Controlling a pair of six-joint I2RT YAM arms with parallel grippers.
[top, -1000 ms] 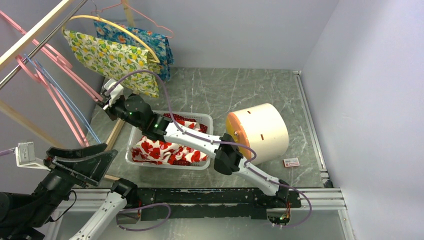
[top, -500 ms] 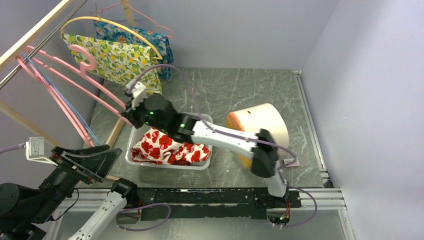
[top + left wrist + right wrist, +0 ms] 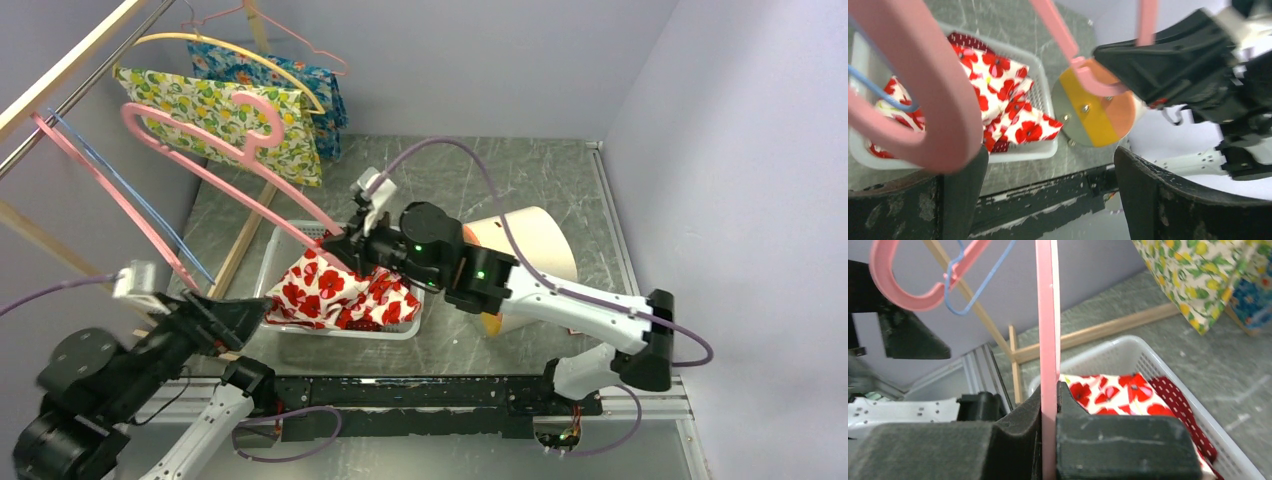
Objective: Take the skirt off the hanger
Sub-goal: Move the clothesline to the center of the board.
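Note:
My right gripper [image 3: 345,240] is shut on the bare pink hanger [image 3: 220,155], gripping one end of it; the hanger stands between the pads in the right wrist view [image 3: 1048,315]. It holds the hanger above the white basket [image 3: 350,333]. A red poppy skirt [image 3: 335,295] lies crumpled in the basket and shows in the left wrist view [image 3: 1008,100]. My left gripper [image 3: 225,315] is open and empty at the lower left, beside the basket. A lemon-print skirt [image 3: 215,110] and a blue floral skirt [image 3: 300,85] hang on hangers at the back left.
A clothes rail [image 3: 70,85] with wooden posts runs along the left. Another pink hanger [image 3: 110,195] and a blue wire hanger [image 3: 130,200] slant down from it, close to my left gripper. A cream and orange cylinder [image 3: 530,250] lies right of the basket.
My right gripper has swung right and toward the near side, carrying the pink hanger from the rail to above the basket. My left gripper has moved right, closer to the basket.

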